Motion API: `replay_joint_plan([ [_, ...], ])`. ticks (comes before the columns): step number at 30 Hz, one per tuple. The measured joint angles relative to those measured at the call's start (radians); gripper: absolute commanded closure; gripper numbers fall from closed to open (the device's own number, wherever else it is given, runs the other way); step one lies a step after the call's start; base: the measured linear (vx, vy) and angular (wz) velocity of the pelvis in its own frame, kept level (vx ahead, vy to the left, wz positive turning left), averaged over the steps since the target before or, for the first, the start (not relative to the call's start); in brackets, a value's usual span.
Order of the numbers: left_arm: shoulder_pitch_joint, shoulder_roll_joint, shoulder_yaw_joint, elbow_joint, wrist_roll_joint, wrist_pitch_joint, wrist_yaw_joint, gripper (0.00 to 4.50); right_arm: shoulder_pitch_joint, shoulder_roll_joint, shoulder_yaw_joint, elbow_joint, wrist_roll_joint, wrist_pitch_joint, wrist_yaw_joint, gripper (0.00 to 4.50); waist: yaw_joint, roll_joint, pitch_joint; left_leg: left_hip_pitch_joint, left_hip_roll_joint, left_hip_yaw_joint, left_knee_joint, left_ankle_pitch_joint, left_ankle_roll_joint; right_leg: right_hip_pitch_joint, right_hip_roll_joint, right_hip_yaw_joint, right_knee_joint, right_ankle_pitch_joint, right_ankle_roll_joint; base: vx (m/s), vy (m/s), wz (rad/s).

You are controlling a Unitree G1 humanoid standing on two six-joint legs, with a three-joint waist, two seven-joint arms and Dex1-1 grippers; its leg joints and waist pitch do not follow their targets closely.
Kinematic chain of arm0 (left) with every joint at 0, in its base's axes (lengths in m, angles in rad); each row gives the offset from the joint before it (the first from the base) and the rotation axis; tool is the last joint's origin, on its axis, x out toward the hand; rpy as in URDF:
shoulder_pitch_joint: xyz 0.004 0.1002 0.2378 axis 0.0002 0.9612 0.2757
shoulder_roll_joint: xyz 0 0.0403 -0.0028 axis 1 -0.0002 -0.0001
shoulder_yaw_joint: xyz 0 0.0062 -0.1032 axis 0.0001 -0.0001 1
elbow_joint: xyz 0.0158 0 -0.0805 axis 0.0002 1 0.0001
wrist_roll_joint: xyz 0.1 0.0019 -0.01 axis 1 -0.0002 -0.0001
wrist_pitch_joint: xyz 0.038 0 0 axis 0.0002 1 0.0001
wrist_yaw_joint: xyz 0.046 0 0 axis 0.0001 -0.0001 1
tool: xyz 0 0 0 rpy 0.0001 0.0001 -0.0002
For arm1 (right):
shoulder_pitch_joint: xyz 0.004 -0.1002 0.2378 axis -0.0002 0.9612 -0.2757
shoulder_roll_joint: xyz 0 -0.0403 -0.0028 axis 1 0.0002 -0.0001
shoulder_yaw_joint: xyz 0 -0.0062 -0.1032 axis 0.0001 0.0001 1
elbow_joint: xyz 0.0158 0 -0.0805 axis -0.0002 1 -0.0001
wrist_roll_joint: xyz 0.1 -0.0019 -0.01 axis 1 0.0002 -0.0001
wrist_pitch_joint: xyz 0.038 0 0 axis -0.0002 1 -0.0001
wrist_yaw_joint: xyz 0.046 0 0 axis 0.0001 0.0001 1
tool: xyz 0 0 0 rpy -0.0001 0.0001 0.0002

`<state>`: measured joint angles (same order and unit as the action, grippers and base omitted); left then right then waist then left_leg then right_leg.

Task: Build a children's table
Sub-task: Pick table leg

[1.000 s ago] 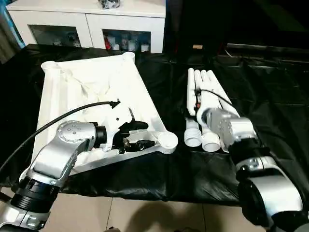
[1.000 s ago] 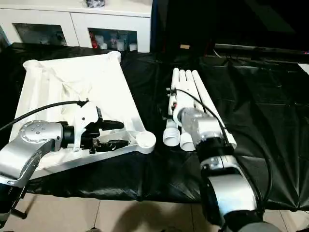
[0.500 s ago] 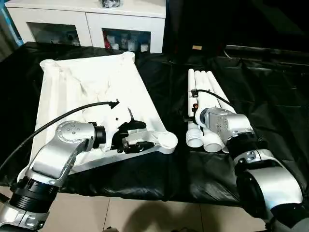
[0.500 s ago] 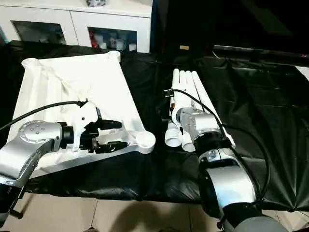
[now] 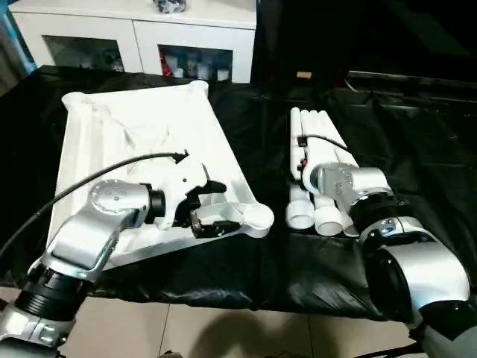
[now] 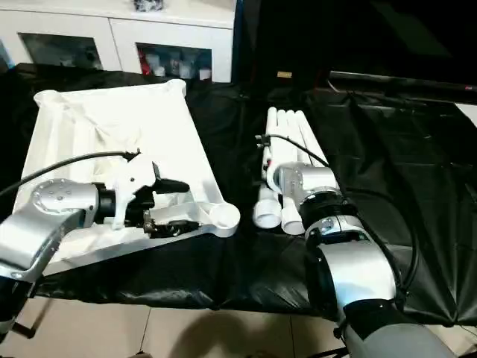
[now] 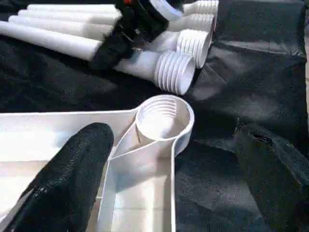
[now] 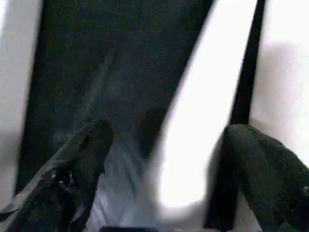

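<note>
Your left gripper stands apart, straddling the tabletop's near corner socket. Your right gripper is spread over the legs, one between its fingers.

- The left gripper has spread its jaws wider at the tabletop corner socket.
- The right gripper has closed its jaws a little over the legs.

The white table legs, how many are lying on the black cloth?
4, in one bundle on the black cloth right of the tabletop: leftmost leg, second leg, third leg, rightmost leg. The right arm hides their middles.
</note>
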<state>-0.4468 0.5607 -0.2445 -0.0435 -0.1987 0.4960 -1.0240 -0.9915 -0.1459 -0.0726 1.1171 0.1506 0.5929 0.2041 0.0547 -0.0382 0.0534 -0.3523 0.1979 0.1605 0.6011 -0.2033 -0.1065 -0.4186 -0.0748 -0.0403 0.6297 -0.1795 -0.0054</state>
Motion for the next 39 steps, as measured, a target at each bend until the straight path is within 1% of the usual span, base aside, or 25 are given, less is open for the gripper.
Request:
replay_joint_plan([
  [3,-0.009,0.001,-0.006,0.007,0.009,0.000,0.000,0.00,0.000,0.001,-0.002,0.031,0.001,0.019,0.001,0.72,0.001,0.000,0.000,0.000,0.001,0.000,0.000,0.000,0.000,-0.001,0.000,-0.001,0.000,-0.001,-0.001,0.000,0.000,0.00],
  [4,-0.013,0.001,-0.008,0.010,0.011,0.000,0.000,0.00,0.000,0.000,-0.004,0.035,0.001,0.020,0.001,1.04,0.001,0.000,0.000,0.000,0.001,0.000,0.000,0.000,0.000,-0.001,0.000,-0.001,0.000,-0.001,-0.001,0.000,0.000,0.00],
  [6,-0.022,0.001,-0.009,0.016,0.019,0.000,0.000,0.00,-0.003,0.000,-0.009,0.038,0.002,0.026,0.001,1.10,0.001,0.000,0.000,0.000,0.001,0.001,0.000,0.000,0.000,0.000,0.000,-0.001,0.000,-0.001,-0.001,0.000,0.000,0.00],
  [9,-0.031,0.001,-0.009,0.021,0.020,0.000,0.002,0.00,-0.009,-0.001,-0.012,0.047,0.002,0.028,0.002,1.48,0.001,0.000,0.000,0.000,0.003,0.003,0.000,0.000,0.000,0.000,0.000,-0.001,0.000,-0.001,-0.001,0.000,0.000,0.00],
  [12,-0.032,0.001,-0.010,0.021,0.020,0.000,0.003,0.00,-0.015,-0.003,-0.027,0.058,0.005,0.028,-0.001,1.58,0.001,0.000,0.000,0.001,0.006,0.008,0.000,0.000,-0.001,0.000,0.000,-0.001,0.000,-0.001,-0.001,0.000,0.000,0.00],
  [13,-0.033,0.001,-0.012,0.022,0.022,-0.001,0.003,0.00,-0.018,-0.005,-0.032,0.064,0.006,0.028,-0.001,1.80,0.001,0.000,0.000,0.001,0.007,0.009,0.001,0.001,-0.001,0.000,0.000,-0.002,0.000,-0.001,-0.001,0.000,0.000,0.00],
  [14,-0.034,0.001,-0.014,0.025,0.025,-0.002,0.004,0.00,-0.018,-0.005,-0.039,0.066,0.008,0.028,-0.002,1.80,0.001,0.000,0.000,0.001,0.007,0.009,0.001,0.001,-0.001,0.000,0.000,-0.002,0.000,-0.001,-0.001,0.000,0.000,0.00],
  [17,-0.038,-0.004,-0.015,0.042,0.037,-0.004,0.015,0.00,-0.019,-0.006,-0.059,0.072,0.019,0.027,-0.013,2.01,0.001,0.000,0.000,0.001,0.008,0.010,0.001,0.001,-0.001,0.000,0.001,-0.002,0.000,-0.001,-0.001,0.000,0.000,0.00],
  [18,-0.040,-0.014,-0.014,0.052,0.041,-0.013,0.030,0.00,-0.019,-0.008,-0.075,0.074,0.032,0.026,-0.021,2.17,0.002,0.000,0.000,0.001,0.008,0.010,0.001,0.001,-0.001,0.000,0.001,-0.002,0.000,-0.001,-0.001,0.000,0.000,0.00],
  [21,-0.049,-0.043,-0.011,0.075,0.053,-0.038,0.074,0.00,-0.018,-0.009,-0.105,0.075,0.055,0.024,-0.031,2.39,0.003,0.000,0.000,0.002,0.008,0.010,0.001,0.001,-0.001,-0.001,0.001,-0.003,0.000,-0.001,-0.001,0.000,0.000,0.00],
  [23,-0.063,-0.075,0.006,0.096,0.057,-0.047,0.116,0.00,-0.016,-0.011,-0.121,0.075,0.070,0.018,-0.037,2.56,0.004,0.001,0.000,0.001,0.009,0.010,0.001,0.001,-0.002,-0.001,0.001,-0.003,0.000,-0.001,-0.001,0.000,0.000,0.00],
  [26,-0.084,-0.133,0.057,0.136,0.040,-0.046,0.179,0.00,-0.003,-0.013,-0.158,0.074,0.096,-0.016,-0.023,2.66,0.004,0.001,0.001,0.001,0.009,0.010,0.001,0.001,-0.002,-0.001,0.001,-0.003,0.000,-0.001,-0.002,0.000,0.000,0.00],
  [28,-0.097,-0.153,0.077,0.154,0.032,-0.045,0.210,0.00,0.007,-0.013,-0.175,0.069,0.111,-0.049,-0.010,2.67,0.004,0.001,0.001,0.000,0.009,0.010,0.001,0.001,-0.002,-0.001,0.001,-0.004,0.000,-0.001,-0.002,0.000,0.000,0.00],
  [30,-0.143,-0.208,0.115,0.200,0.010,0.007,0.262,0.00,0.046,-0.018,-0.210,0.014,0.145,-0.094,0.049,2.68,0.005,0.003,0.002,0.000,0.009,0.010,0.002,0.001,-0.001,-0.001,0.001,-0.004,0.000,-0.001,-0.002,0.000,0.000,0.00],
  [31,-0.163,-0.224,0.132,0.217,-0.004,0.037,0.284,0.00,0.054,-0.013,-0.218,-0.015,0.163,-0.106,0.081,2.68,0.005,0.005,0.003,0.000,0.009,0.010,0.002,0.001,-0.001,-0.002,0.000,-0.004,0.000,-0.001,-0.002,0.000,0.000,0.00],
  [33,-0.217,-0.290,0.188,0.263,-0.055,0.122,0.332,0.00,0.082,-0.013,-0.232,-0.130,0.216,-0.088,0.187,2.68,0.006,0.007,0.004,-0.001,0.009,0.010,0.002,0.002,0.001,-0.002,0.000,-0.004,0.000,-0.001,-0.002,0.000,0.000,0.00],
  [35,-0.264,-0.356,0.255,0.300,-0.122,0.191,0.383,0.00,0.126,-0.015,-0.234,-0.302,0.288,-0.048,0.316,2.68,0.008,0.006,0.005,-0.004,0.009,0.010,0.002,0.004,0.007,-0.002,0.001,-0.005,-0.001,-0.001,-0.003,0.000,0.000,0.00],
  [36,-0.279,-0.381,0.283,0.310,-0.150,0.214,0.401,0.00,0.150,-0.013,-0.232,-0.377,0.321,-0.038,0.374,2.68,0.010,0.006,0.005,-0.006,0.009,0.010,0.002,0.005,0.008,-0.002,0.001,-0.006,-0.001,-0.001,-0.004,0.000,0.000,0.00],
  [38,-0.298,-0.411,0.324,0.325,-0.206,0.243,0.423,0.00,0.190,-0.014,-0.218,-0.508,0.378,-0.018,0.468,2.68,0.010,0.006,0.005,-0.005,0.009,0.010,0.001,0.004,0.009,-0.001,0.001,-0.006,-0.001,-0.002,-0.005,0.000,0.000,0.00],
  [39,-0.306,-0.421,0.338,0.331,-0.229,0.253,0.430,0.00,0.208,-0.018,-0.208,-0.551,0.397,-0.006,0.495,2.68,0.011,0.006,0.005,-0.005,0.009,0.010,0.001,0.004,0.009,-0.001,0.001,-0.006,-0.002,-0.002,-0.005,0.000,0.000,0.00],
])
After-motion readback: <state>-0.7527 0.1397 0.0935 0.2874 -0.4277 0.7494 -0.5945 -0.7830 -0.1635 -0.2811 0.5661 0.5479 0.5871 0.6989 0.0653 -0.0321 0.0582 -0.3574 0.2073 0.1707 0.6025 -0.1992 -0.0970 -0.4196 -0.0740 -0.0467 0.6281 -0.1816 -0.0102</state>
